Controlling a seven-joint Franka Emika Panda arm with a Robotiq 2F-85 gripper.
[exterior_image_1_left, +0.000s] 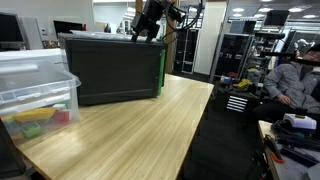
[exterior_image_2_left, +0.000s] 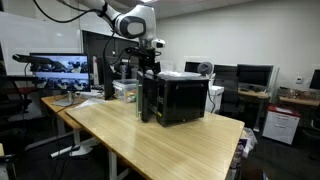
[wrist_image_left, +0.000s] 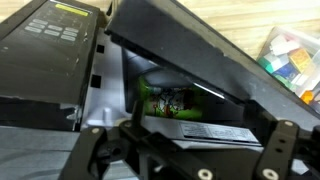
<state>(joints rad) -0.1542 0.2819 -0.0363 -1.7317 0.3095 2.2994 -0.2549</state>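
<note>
A black microwave (exterior_image_1_left: 110, 65) (exterior_image_2_left: 180, 98) stands on a wooden table (exterior_image_1_left: 150, 130). My gripper (exterior_image_1_left: 148, 30) (exterior_image_2_left: 148, 62) hovers at its top front corner, by the door. In the wrist view the control panel (wrist_image_left: 55, 25) is at upper left. The door (wrist_image_left: 190, 50) hangs ajar, and a green packet (wrist_image_left: 165, 100) shows inside the cavity. My gripper (wrist_image_left: 190, 160) is open with its fingers (wrist_image_left: 95, 150) wide apart. The microwave's front rim with a white label (wrist_image_left: 195, 130) lies between them. I cannot tell whether a finger touches it.
A clear plastic bin (exterior_image_1_left: 35, 90) (wrist_image_left: 290, 55) with several coloured items sits on the table beside the microwave. A seated person (exterior_image_1_left: 295, 75) is off to one side. Monitors (exterior_image_2_left: 60, 68) and desks stand behind.
</note>
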